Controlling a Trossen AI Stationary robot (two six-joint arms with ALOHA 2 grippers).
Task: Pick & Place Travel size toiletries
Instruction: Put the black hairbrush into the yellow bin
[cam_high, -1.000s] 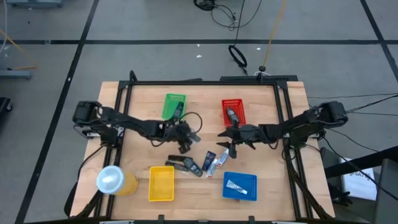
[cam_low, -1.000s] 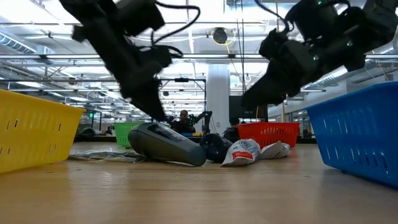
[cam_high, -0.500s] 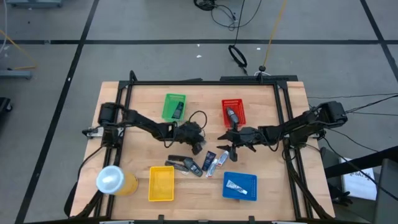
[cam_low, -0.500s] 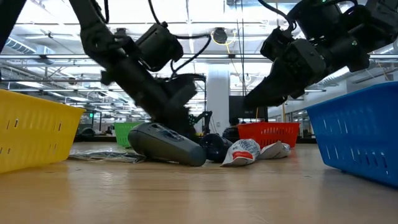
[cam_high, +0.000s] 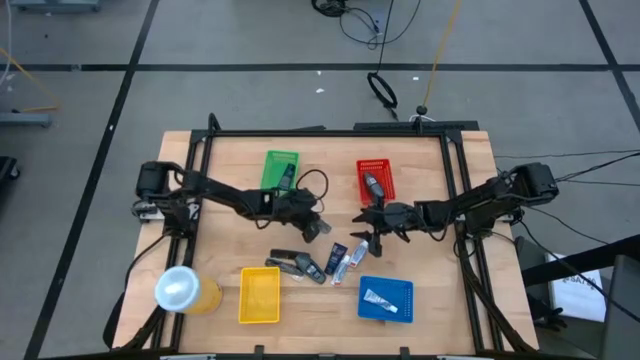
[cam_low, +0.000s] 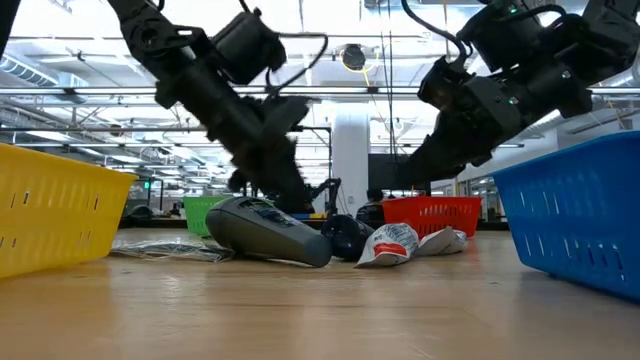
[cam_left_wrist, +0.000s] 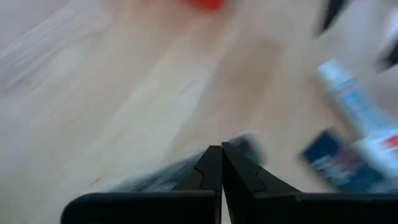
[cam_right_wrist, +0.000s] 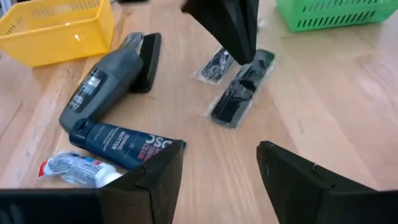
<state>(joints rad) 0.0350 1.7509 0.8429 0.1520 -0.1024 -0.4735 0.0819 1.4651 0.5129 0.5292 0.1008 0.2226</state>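
1. Your green basket (cam_high: 280, 168) at far left holds one dark item; the red basket (cam_high: 376, 178) holds a grey one.
2. Blue basket (cam_high: 386, 298), near right: one white tube (cam_high: 379, 298). Yellow basket (cam_high: 259, 295): contents unclear.
3. Loose toiletries lie mid-table: grey oblong piece (cam_right_wrist: 109, 77), dark blue tube (cam_right_wrist: 126, 144), white tube (cam_right_wrist: 73, 168), black packet (cam_right_wrist: 243, 87).
4. Left gripper (cam_high: 316, 226) hovers beside them, fingers pressed together, empty.
5. Right gripper (cam_high: 368, 224) half open, holding nothing.
6. Left wrist view is smeared; you can trust little there.
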